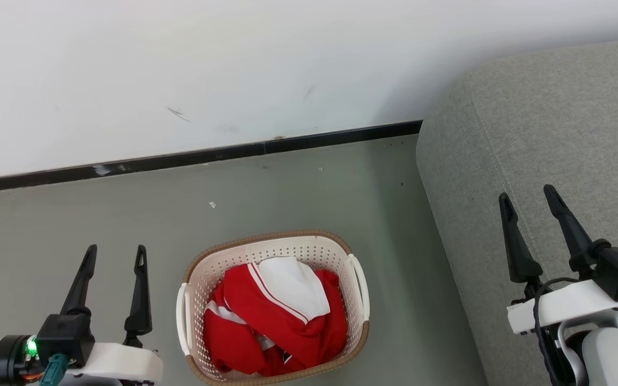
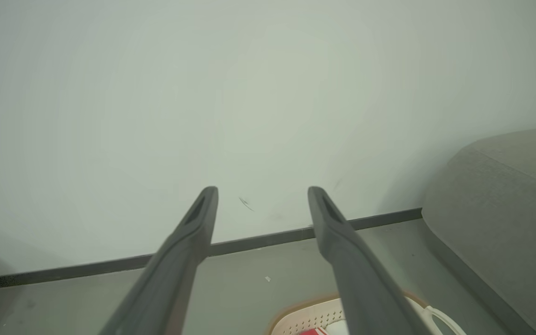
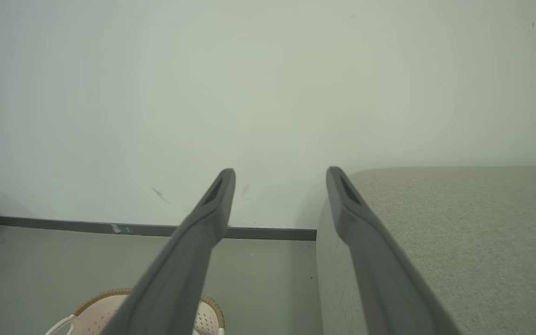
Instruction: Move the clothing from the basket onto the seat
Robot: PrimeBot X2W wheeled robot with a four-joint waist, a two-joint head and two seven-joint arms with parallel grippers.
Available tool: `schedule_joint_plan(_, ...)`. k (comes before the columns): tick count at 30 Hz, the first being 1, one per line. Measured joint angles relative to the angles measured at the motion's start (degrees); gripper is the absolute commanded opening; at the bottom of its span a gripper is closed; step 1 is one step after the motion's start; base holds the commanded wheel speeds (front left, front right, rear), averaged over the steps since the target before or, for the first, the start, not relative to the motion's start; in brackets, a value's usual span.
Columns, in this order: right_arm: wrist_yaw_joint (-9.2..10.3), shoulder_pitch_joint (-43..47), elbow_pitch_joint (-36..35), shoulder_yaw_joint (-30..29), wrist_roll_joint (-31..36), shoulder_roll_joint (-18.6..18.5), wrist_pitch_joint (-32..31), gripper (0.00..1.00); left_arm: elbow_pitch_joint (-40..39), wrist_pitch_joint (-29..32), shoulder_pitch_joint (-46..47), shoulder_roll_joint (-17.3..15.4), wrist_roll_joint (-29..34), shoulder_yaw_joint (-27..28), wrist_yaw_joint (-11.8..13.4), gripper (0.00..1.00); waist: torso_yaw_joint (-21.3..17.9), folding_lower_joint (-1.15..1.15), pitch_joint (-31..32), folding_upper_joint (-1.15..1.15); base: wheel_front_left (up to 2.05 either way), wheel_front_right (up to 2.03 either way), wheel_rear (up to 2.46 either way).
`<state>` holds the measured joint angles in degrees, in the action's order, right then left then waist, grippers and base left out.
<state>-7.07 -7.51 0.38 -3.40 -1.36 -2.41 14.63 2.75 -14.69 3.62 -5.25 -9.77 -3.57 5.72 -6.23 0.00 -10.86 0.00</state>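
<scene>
Left gripper (image 1: 117, 249): wide, empty.
Right gripper (image 1: 527, 194): wide, empty too.
Clothing (image 1: 271, 316): heaped in basket (image 1: 287, 252) on floor (image 1: 100, 214), beside seat (image 1: 556, 118).
Tip: pinch top fold deep, lift straight up, I reckon.

Left end effector (image 1: 115, 254) and right end effector (image 1: 528, 195) both gape, fingers pointing forward.

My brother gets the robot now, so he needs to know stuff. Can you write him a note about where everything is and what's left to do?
The left gripper has its jaws open and empty, left of the basket.
The right gripper has its jaws open and empty, over the seat edge.
The clothing, red with white panels, lies bundled in the basket on the floor, beside the seat.
Done: no garment moved yet.
Left: lift each garment out and lay it on the seat.
</scene>
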Motion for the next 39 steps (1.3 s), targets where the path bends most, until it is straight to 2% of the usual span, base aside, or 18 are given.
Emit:
schedule_joint_plan(7, 0.0, 2.9, 0.1, 0.3, 0.8, 0.0, 0.0, 1.0, 0.4, 0.0, -2.7, -0.1, -1.3, 2.8, 0.8, 1.0, 0.1, 0.0, 2.6, 0.0, 0.0, 0.0, 0.0)
schedule_joint_plan(25, 0.0, 7.6, 0.3, 2.0, 0.7, 0.1, 0.0, 1.0, 1.1, 0.0, -8.3, 0.2, -2.3, 3.7, 0.7, 1.0, 0.2, 0.0, 7.7, 0.0, 0.0, 0.0, 0.0)
schedule_joint_plan(39, 0.0, 8.5, -0.5, 2.7, 0.2, 0.1, 0.0, 1.0, -0.1, 0.0, -9.1, 0.4, -2.3, 3.7, 0.2, 1.0, 0.7, 0.0, 7.0, 0.0, 0.0, 0.0, 0.0)
